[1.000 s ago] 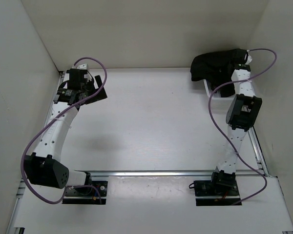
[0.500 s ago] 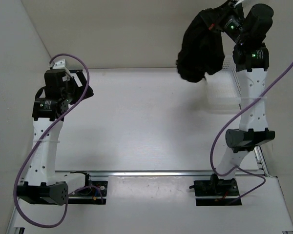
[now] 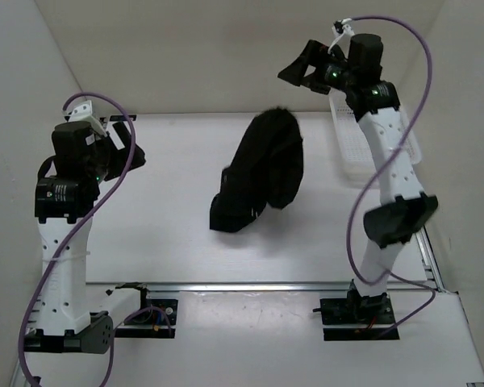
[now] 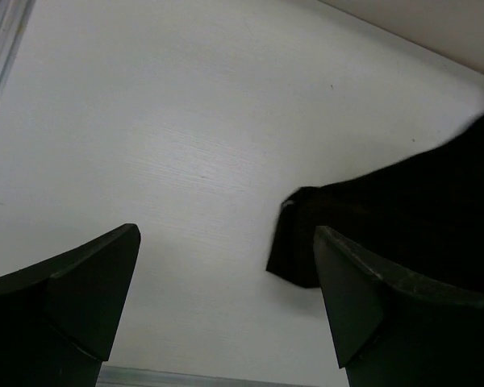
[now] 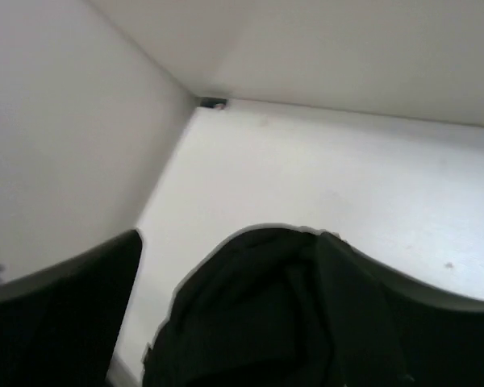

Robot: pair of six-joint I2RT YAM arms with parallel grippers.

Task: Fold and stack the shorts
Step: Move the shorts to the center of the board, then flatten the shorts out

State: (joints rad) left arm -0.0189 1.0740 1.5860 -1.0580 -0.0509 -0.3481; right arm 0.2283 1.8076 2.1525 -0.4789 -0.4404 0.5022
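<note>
The black shorts (image 3: 262, 173) form a bunched, upright lump over the middle of the table, their top blurred, and neither gripper touches them. My right gripper (image 3: 300, 68) is raised high at the back right, open and empty. In the right wrist view the shorts (image 5: 282, 314) lie below and between its spread fingers (image 5: 64, 322). My left gripper (image 3: 129, 147) hangs open at the left. In its wrist view the shorts (image 4: 403, 218) fill the right side, partly behind the right finger (image 4: 371, 306). Waistband and drawstring are not visible.
A white mesh basket (image 3: 351, 149) stands at the back right beside the right arm. White walls enclose the table at the back and on both sides. A metal rail (image 3: 266, 285) runs along the near edge in front of both arm bases.
The right gripper lifted the shorts out of the basket, swung them up and left, then opened; the shorts have dropped to the table's middle. The left arm has risen and drawn back to the left.
</note>
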